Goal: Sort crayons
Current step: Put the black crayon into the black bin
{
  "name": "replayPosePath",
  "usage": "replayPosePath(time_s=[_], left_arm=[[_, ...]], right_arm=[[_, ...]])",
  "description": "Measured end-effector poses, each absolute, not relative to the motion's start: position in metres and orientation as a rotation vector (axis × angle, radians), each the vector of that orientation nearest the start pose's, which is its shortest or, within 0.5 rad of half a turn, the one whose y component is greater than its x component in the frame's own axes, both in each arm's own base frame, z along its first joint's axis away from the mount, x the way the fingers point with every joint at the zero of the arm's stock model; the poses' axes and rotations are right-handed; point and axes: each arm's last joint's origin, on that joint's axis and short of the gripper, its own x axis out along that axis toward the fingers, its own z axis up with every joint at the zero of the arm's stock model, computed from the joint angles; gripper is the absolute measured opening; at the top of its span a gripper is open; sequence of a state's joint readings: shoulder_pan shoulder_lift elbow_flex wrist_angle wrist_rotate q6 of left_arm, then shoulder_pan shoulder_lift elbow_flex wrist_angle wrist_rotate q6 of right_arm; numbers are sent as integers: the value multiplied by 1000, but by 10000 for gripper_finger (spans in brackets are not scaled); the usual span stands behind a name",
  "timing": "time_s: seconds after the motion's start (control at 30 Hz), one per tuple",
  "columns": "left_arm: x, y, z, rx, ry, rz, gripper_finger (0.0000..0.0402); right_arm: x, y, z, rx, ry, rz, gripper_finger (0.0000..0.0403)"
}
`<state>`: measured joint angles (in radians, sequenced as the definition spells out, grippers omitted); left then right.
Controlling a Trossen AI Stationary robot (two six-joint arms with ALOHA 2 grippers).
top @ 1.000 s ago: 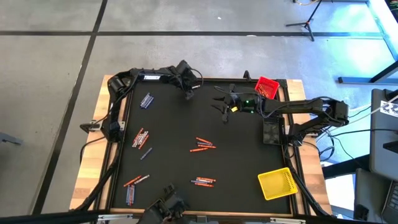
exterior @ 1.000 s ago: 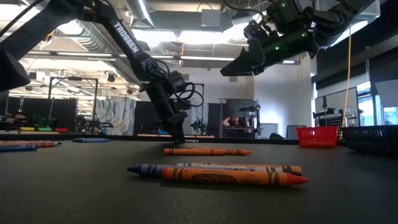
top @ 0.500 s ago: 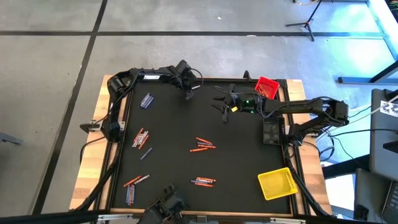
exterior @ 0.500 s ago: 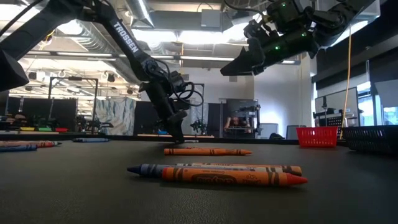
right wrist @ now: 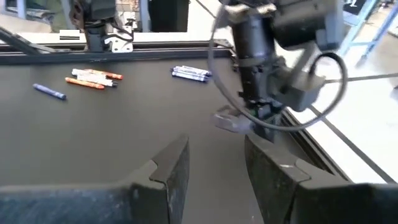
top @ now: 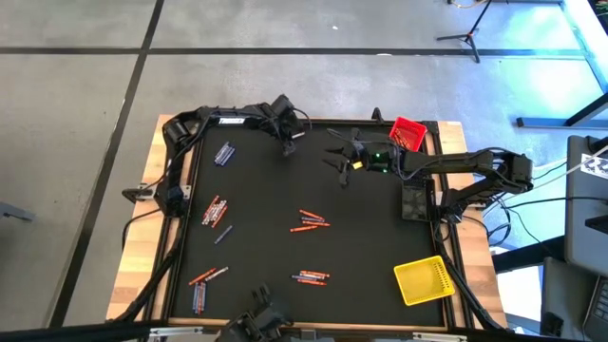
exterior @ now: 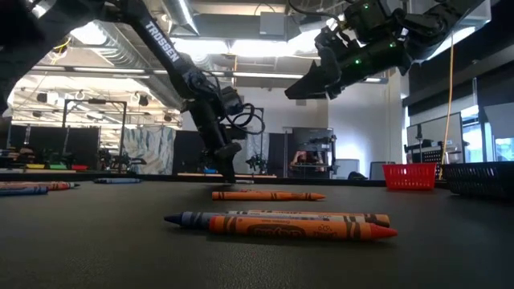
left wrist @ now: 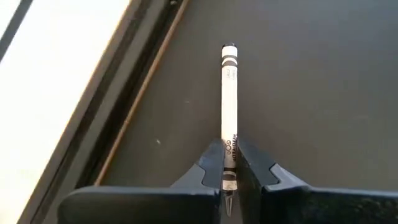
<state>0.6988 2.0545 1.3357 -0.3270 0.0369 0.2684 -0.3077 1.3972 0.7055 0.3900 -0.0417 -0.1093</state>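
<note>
While the left gripper (left wrist: 228, 177) pinches a grey crayon (left wrist: 229, 112) low against the mat (left wrist: 311, 93) near its far edge, likely to lift it, the right gripper (right wrist: 214, 165) hovers open nearby, waiting.

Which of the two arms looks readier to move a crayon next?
The left gripper: its fingers are shut on a grey crayon at the table's far edge. The right gripper hangs open, empty.
</note>
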Motion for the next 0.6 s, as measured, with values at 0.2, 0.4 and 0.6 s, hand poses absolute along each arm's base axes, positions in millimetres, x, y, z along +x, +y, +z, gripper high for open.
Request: replayPosePath(time_s=[0.2,0.4,0.6], left_arm=[[326,247,166,-57,1036,455,10],[333,219,190,6,993,408,10],[320,179,201,80,901,385,10]], right_arm=[[280,-88,225,-57,313,-255,193],[279,-88,223,-56,338,-275,243],[274,-89,222,-65,391,-345,250]])
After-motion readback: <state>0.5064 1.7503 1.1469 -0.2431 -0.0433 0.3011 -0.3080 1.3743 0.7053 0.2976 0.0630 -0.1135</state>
